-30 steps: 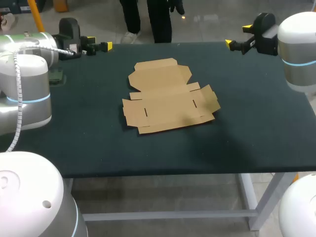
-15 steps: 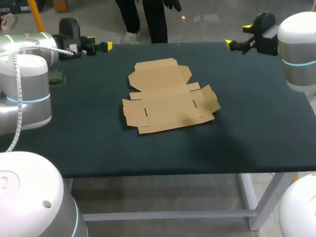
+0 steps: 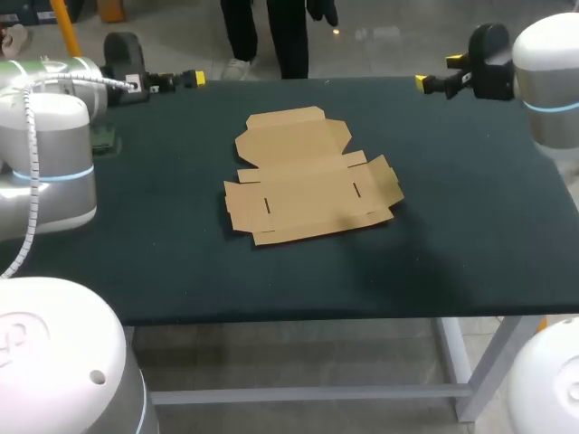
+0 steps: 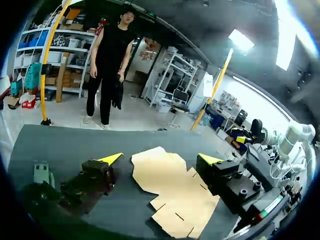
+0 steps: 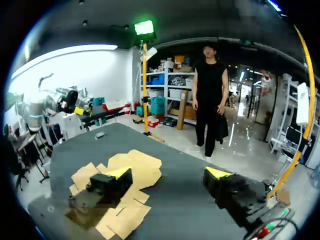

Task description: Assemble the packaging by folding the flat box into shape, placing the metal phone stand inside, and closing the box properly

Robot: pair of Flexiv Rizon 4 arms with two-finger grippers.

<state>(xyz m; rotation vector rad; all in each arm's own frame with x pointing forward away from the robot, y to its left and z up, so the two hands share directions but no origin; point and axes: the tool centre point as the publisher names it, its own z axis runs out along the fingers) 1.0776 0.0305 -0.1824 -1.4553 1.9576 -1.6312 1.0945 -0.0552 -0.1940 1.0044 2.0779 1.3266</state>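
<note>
You have the dark bench (image 3: 452,253) filling the middle of the head view. The left arm (image 3: 45,154) comes in at the upper left of the frame and the right arm (image 3: 547,81) at the upper right, both near the bench's far edge.

The flat box (image 3: 308,185) lies unfolded at the centre of the frame, its flaps spread flat on the bench, well apart from both arms.

Your left end effector (image 3: 181,80) hangs over the far left corner. In its wrist view the left end effector (image 4: 161,159) has its yellow-tipped fingers (image 4: 112,158) wide apart, holding nothing, with the flat box (image 4: 175,192) on the bench ahead of it.

Your right end effector (image 3: 438,72) sits over the far right corner. It (image 5: 169,172) also stands spread apart and unloaded, with the flat box (image 5: 135,167) ahead.

A small green object (image 3: 101,140) rests at the bench's left edge, too small to identify.
</note>
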